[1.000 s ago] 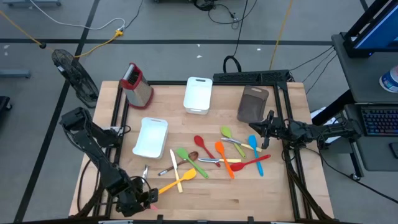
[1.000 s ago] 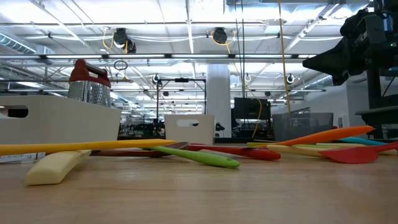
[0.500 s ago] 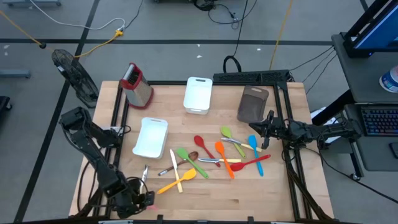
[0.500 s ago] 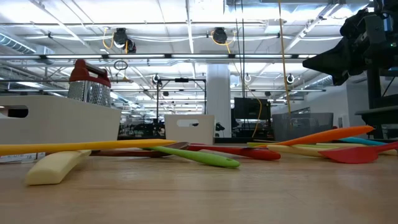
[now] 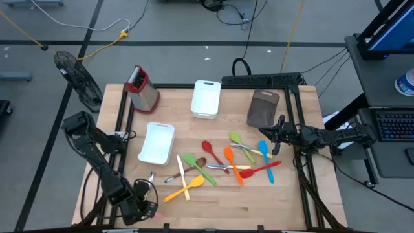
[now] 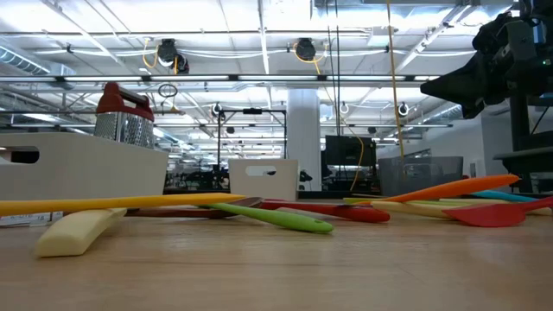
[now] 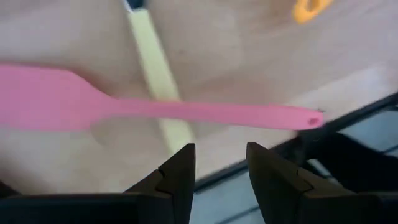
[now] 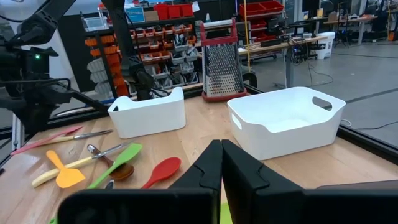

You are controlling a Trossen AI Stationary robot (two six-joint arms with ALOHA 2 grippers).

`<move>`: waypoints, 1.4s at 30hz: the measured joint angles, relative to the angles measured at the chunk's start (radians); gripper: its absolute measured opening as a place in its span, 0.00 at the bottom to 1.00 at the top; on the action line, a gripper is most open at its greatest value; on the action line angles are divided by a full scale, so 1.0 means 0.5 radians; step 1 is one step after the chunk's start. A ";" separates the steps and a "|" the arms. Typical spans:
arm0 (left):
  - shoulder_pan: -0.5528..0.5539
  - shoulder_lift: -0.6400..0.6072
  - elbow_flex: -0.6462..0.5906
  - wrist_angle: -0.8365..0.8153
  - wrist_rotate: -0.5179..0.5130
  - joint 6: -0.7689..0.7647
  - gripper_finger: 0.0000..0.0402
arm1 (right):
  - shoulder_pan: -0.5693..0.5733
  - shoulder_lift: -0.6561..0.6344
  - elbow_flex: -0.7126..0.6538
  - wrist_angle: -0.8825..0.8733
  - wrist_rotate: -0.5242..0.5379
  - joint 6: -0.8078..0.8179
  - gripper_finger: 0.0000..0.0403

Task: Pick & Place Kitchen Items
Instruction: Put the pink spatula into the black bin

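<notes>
None of the three containers seems to hold anything yet: the white rectangular bin (image 5: 156,144) on the left, the second white bin (image 5: 206,98) at the far edge and the grey tray (image 5: 262,108) all look empty from above. By that, the sorting has hardly begun.

Most of the utensils lie scattered across the middle of the wooden table (image 5: 259,200). Among them are a red spoon (image 5: 208,149), an orange spatula (image 5: 229,158), a blue spoon (image 5: 264,150), a green spoon (image 5: 194,162) and a yellow spatula (image 5: 184,188).

The left gripper (image 7: 221,149) is low at the near left corner, its fingers apart with nothing between them. A pink silicone spatula (image 7: 155,109) lies flat just ahead of them, across a cream knife (image 7: 155,68), close to the table's edge. It looks like the piece in hand, still ungripped.

The right gripper (image 8: 221,144) waits at the right side beside the blue spoon, fingers pressed together and empty. Practically every item remains to be picked and binned.
</notes>
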 joint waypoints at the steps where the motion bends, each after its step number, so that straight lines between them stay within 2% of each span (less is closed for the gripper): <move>1: -0.001 0.000 0.000 -0.011 0.001 0.075 0.37 | 0.000 0.000 0.000 0.000 0.000 0.000 0.01; 12: 0.019 -0.001 0.000 0.008 -0.002 0.593 0.37 | 0.000 0.000 0.000 -0.012 0.000 0.000 0.01; 16: 0.040 -0.001 0.000 0.009 -0.002 0.893 0.37 | 0.000 0.000 0.000 -0.062 0.000 0.000 0.01; 20: 0.040 -0.001 0.000 0.024 -0.047 1.365 0.37 | 0.000 0.000 0.001 -0.087 -0.001 0.000 0.01; 25: 0.027 -0.001 0.000 0.126 -0.109 2.201 0.37 | 0.000 0.000 0.001 -0.091 -0.001 0.000 0.01; 27: 0.024 -0.001 0.000 0.109 -0.110 2.430 0.37 | 0.000 0.000 0.001 -0.093 -0.001 0.000 0.01; 33: 0.024 -0.001 0.000 -0.049 -0.124 2.585 0.37 | 0.000 0.000 0.002 -0.098 -0.001 0.001 0.01; 42: 0.022 -0.001 0.000 0.027 -0.122 2.782 0.37 | 0.000 0.000 0.002 -0.101 -0.001 0.001 0.01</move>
